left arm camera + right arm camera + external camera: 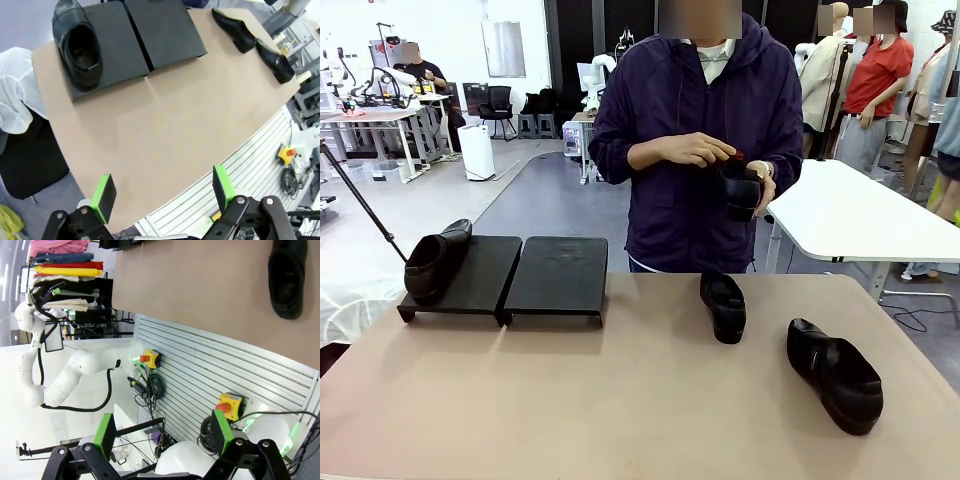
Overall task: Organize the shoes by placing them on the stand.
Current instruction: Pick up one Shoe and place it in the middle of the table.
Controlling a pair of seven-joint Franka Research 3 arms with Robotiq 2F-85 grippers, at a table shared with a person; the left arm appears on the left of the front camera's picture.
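Surface (620,420): tan, with rounded corners. It carries the stand at its far left and two shoes on its right half.
Person (692,215): in a purple hooded jacket, standing at the far side, behind the middle of the surface.
Left arm (75,375): white, seen from the right wrist off the surface's near edge.
Stand: two flat black platforms side by side, edges touching. They are the left platform (485,272) and the right platform (558,272).
Shoe on stand (435,262): glossy black, lying along the left platform's outer edge.
Right shoe (835,375): on the surface's right side, well apart from the stand.
Middle shoe (724,305): on the surface in front of the person, near the far edge.
Held shoe (741,190): at chest height in one hand (758,170). The other hand (692,150) is just above it, with a small reddish thing (734,155) at its fingertips.
Left jaws: spread wide, green pads (104,196) apart with nothing between them, above the surface's near edge.
Right jaws: spread wide, pads (220,432) apart and gripping nothing, over a slatted panel (210,365) beside the surface.
Stop buttons (150,359): red caps on yellow boxes. Any print on them is too small to read.
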